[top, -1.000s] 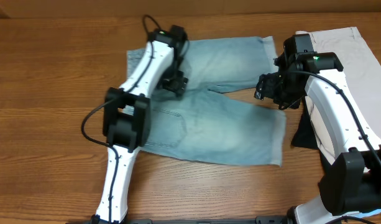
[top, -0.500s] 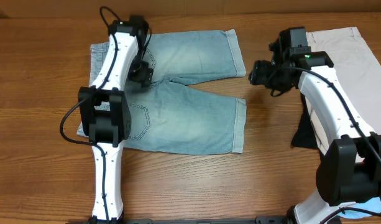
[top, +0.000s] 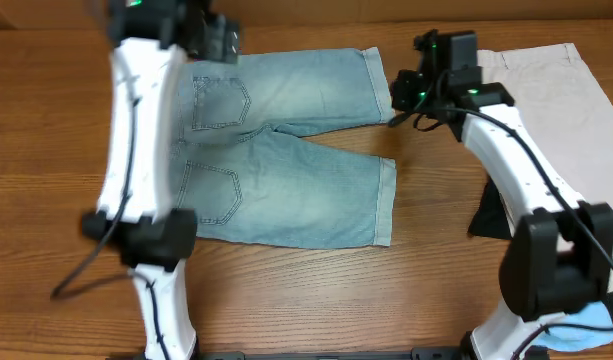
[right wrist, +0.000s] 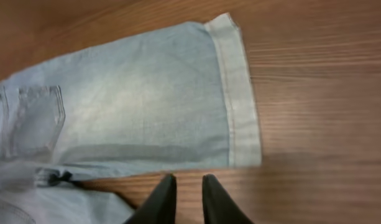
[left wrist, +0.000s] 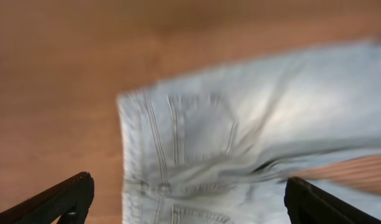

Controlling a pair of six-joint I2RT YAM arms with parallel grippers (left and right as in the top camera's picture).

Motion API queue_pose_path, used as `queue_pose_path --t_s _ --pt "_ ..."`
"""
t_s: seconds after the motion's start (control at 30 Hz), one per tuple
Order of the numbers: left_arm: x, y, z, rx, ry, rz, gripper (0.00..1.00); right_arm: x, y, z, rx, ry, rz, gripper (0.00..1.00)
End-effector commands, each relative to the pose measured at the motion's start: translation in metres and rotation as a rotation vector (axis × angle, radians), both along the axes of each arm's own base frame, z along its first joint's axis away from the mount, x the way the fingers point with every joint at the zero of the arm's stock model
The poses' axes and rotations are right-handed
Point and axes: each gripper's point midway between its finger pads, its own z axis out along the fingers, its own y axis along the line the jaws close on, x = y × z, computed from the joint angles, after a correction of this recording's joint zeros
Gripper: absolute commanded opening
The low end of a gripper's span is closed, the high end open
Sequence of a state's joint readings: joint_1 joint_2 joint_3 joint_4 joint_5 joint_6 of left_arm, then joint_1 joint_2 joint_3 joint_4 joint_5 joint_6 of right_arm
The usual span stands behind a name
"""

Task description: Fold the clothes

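The light-blue denim shorts (top: 286,170) lie flat on the wooden table, back pockets up, waistband to the left and cuffed hems to the right. My left gripper (top: 218,45) is raised over the waistband's far corner; in its wrist view it (left wrist: 187,199) stands wide open and empty above the shorts (left wrist: 240,124). My right gripper (top: 404,92) hovers beside the far leg's hem. Its wrist view shows the gripper (right wrist: 189,180) nearly shut, a thin gap between the tips, nothing in it, over bare wood just off the leg (right wrist: 134,99).
Beige shorts (top: 576,110) lie at the back right under the right arm. A black garment (top: 489,218) pokes out beside that arm. A pale-blue garment (top: 586,335) shows at the front right corner. Both arm bases stand at the front edge.
The left gripper has lifted toward the back left. The right gripper has moved back toward the far leg's hem and closed its jaws. The shorts were dragged left earlier.
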State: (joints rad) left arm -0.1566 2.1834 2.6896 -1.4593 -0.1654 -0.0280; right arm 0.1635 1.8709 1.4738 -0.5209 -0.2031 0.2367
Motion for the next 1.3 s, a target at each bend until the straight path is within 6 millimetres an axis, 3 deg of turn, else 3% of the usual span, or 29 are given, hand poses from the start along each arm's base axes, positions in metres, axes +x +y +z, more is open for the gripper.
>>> queue_pose_path --t_s 0.0,0.1,0.2,0.37,0.57,0.67,0.77,0.9,1.0,1.13,1.27 --pt "-0.025 -0.008 0.065 -0.089 -0.149 -0.024 1.00 0.007 0.022 -0.032 0.001 0.038 0.041 0.15" --pt "-0.036 -0.009 0.088 -0.110 -0.201 -0.038 1.00 0.006 0.035 -0.059 -0.007 0.078 0.066 0.15" --pt "-0.043 -0.008 0.095 -0.111 -0.214 -0.038 1.00 0.001 0.042 -0.084 -0.018 0.129 0.080 0.15" --pt "-0.040 -0.002 0.087 -0.074 -0.192 -0.022 1.00 -0.004 0.041 -0.109 -0.019 0.191 0.062 0.14" --pt "-0.029 0.001 0.059 -0.043 -0.118 -0.008 1.00 -0.011 0.037 -0.126 -0.036 0.243 0.056 0.15" --pt "-0.025 0.001 0.043 -0.036 -0.075 -0.005 1.00 -0.015 0.037 -0.128 -0.037 0.261 0.057 0.11" --pt "-0.020 0.001 0.034 -0.035 -0.054 -0.003 1.00 -0.014 0.044 -0.113 0.000 0.246 0.080 0.09" --pt "-0.018 0.001 0.035 -0.038 -0.063 -0.004 1.00 0.003 0.050 -0.082 0.023 0.165 0.089 0.10" --pt "-0.018 0.001 0.035 -0.038 -0.063 -0.004 1.00 0.018 0.051 -0.070 0.028 0.098 0.082 0.11" --pt "-0.019 0.001 0.034 -0.037 -0.057 -0.003 1.00 0.028 0.044 -0.079 -0.011 0.074 0.048 0.11" --pt "-0.019 0.001 0.034 -0.037 -0.057 -0.004 1.00 0.027 0.037 -0.104 -0.052 0.113 0.024 0.11"
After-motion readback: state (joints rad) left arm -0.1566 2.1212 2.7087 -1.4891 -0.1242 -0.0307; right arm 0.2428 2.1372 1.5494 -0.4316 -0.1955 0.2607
